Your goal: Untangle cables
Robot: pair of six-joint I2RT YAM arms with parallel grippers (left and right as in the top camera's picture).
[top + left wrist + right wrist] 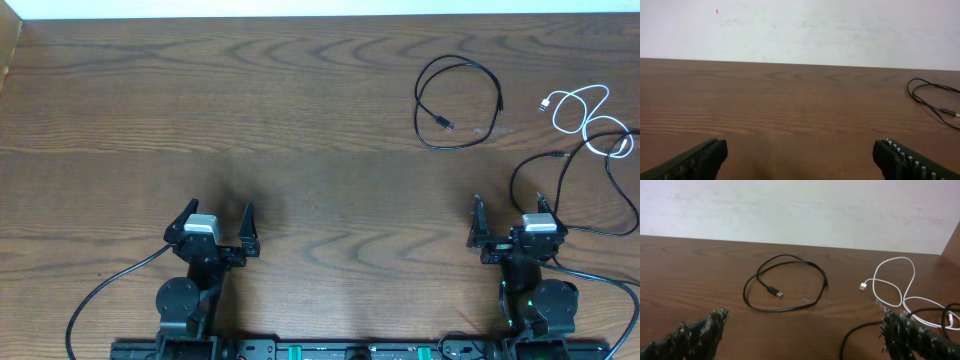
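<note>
Overhead, three thin cables lie on the wooden table (300,120), all in its right half. Clock directions take the far edge as 12.

One black cable (446,123) forms a single loose loop at about 1 o'clock from the table's middle. Both its plug ends are turned inward or lie close to the loop, and it lies apart from the other two cables.

The white cable (572,94) is at 2 o'clock, near the right edge, bent into two small loops.

A second black cable (565,172) sprawls at 3 o'clock, just below the white one. One of its strands crosses the white loops at the right edge, so these two overlap.

Two grippers sit at the near edge. The left gripper (218,209) is at 7 o'clock, with its fingers spread wide and nothing between them. The right gripper (510,205) is at 5 o'clock, also spread wide and empty. The second black cable curls just beside it at its 1 o'clock.

From the right wrist, the looped black cable (775,291) lies at 11 o'clock ahead of the parted fingers. The white cable (914,275) is at 1 o'clock, and the second black cable (860,327) is by the right finger.

From the left wrist, bare tabletop shows between the open fingers, and one black cable (910,89) shows far off at 2 o'clock.
</note>
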